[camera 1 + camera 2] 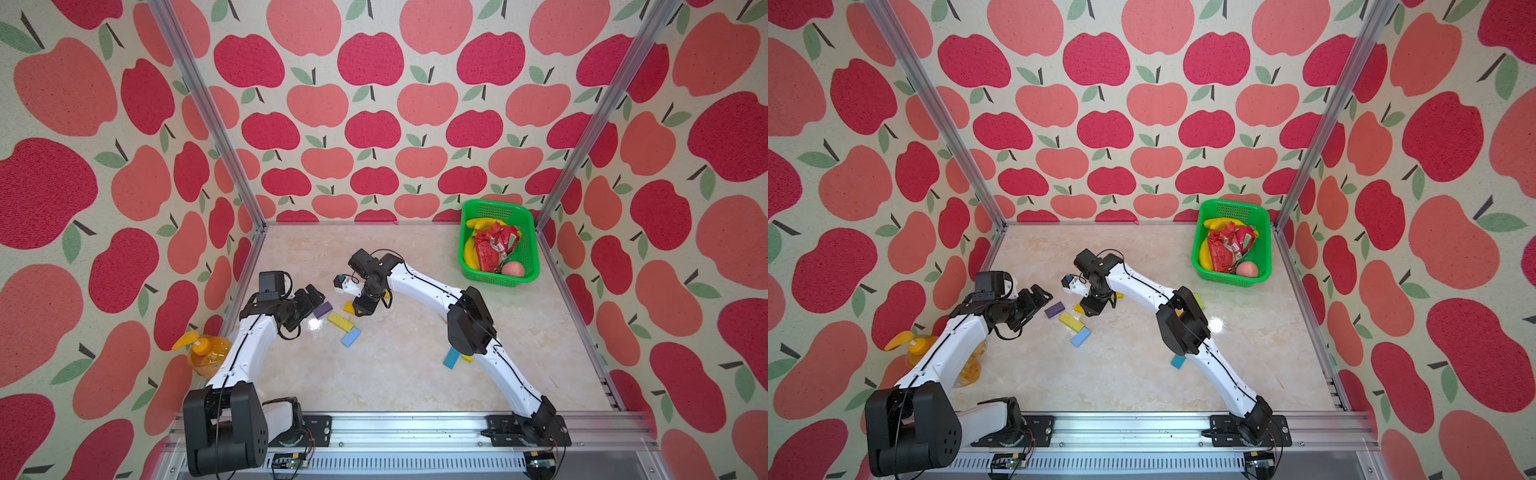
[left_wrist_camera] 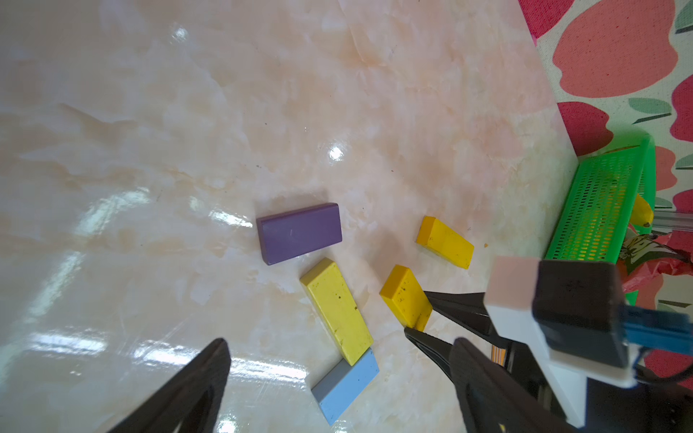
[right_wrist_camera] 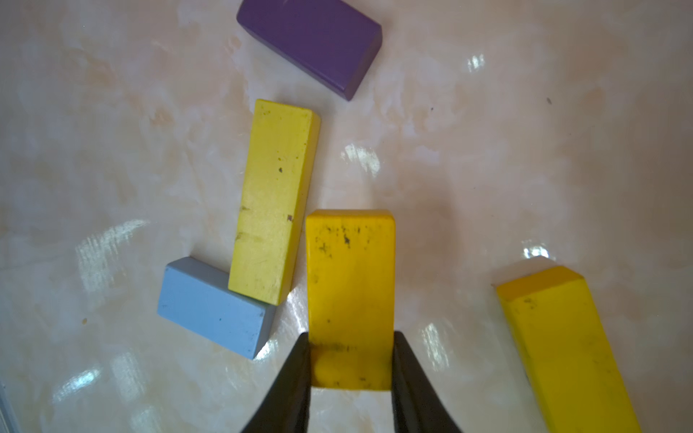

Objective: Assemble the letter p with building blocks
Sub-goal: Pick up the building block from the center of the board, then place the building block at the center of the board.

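Pincer of the right arm [image 3: 350, 356] clamps a short deep-yellow block [image 3: 350, 277], just beside the long pale-yellow block [image 3: 275, 202]. A light-blue block [image 3: 210, 311] touches that long block's end; a purple block [image 3: 311, 41] lies near its other end. The left pincer [image 1: 311, 295] hangs nearby, spread wide and holding nothing.

Flat on the marbled tabletop [image 3: 487, 150], a short purple block [image 3: 311, 45], slightly apart from the others. Near it, a long pale yellow block [image 3: 273, 202], one end touching a short light blue block [image 3: 213, 307] to form an L. Just beside the pale one, a short deep yellow block [image 3: 350, 285], scuffed with dark marks, pinched at one end between the right fingers [image 3: 292, 375]. Further along, a short deep yellow block [image 3: 562, 345]. Well apart from this group, in a top view, a blue block [image 1: 451, 357].
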`<state>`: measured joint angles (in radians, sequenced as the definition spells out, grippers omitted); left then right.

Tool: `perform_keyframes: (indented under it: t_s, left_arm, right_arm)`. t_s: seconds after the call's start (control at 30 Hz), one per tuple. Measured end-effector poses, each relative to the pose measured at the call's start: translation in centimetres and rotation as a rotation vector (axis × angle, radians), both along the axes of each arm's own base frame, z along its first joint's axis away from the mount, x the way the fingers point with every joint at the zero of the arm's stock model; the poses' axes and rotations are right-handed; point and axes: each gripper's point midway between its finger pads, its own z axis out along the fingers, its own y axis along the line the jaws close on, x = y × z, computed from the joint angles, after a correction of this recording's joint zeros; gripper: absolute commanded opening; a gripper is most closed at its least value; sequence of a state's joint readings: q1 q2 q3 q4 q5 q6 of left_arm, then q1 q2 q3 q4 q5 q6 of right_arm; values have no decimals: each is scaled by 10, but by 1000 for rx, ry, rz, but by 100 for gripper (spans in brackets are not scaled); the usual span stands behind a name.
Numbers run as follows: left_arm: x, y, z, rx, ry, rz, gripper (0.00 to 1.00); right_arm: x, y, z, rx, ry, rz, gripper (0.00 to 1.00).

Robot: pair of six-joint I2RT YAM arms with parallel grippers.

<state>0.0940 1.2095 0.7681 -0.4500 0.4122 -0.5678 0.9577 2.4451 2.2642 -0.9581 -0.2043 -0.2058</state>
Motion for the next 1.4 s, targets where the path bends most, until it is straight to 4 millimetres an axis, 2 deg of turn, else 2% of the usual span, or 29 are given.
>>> perform_keyframes:
  t_s: [0.13,0.23,0.3,0.43,0.53,0.7,0.9,1.4]
  left_arm:
    - [2,-24,1,-5,-11,-63,93]
    - [2,-41,-2,-5,-7,-113,93]
    - [2,-52,-4,-4,0,-143,92]
    - [6,-70,-10,-5,17,-185,92]
    - [8,-79,-13,-3,26,-211,92]
    - [13,-89,-8,-4,6,-237,92]
    - [16,-91,-5,3,-7,-239,92]
    - [16,-96,-7,14,-3,-251,92]
  right_arm:
    - [8,-16,36,43,-8,-154,12]
    - [12,-39,42,48,14,-301,15]
    - [13,-57,31,36,46,-411,15]
    - [16,-92,-11,-15,120,-620,14]
    - [17,-106,-31,-50,142,-724,14]
    - [28,-100,-28,-8,129,-816,20]
    - [33,-101,-29,-5,122,-876,23]
    - [28,-100,-34,-14,110,-901,25]
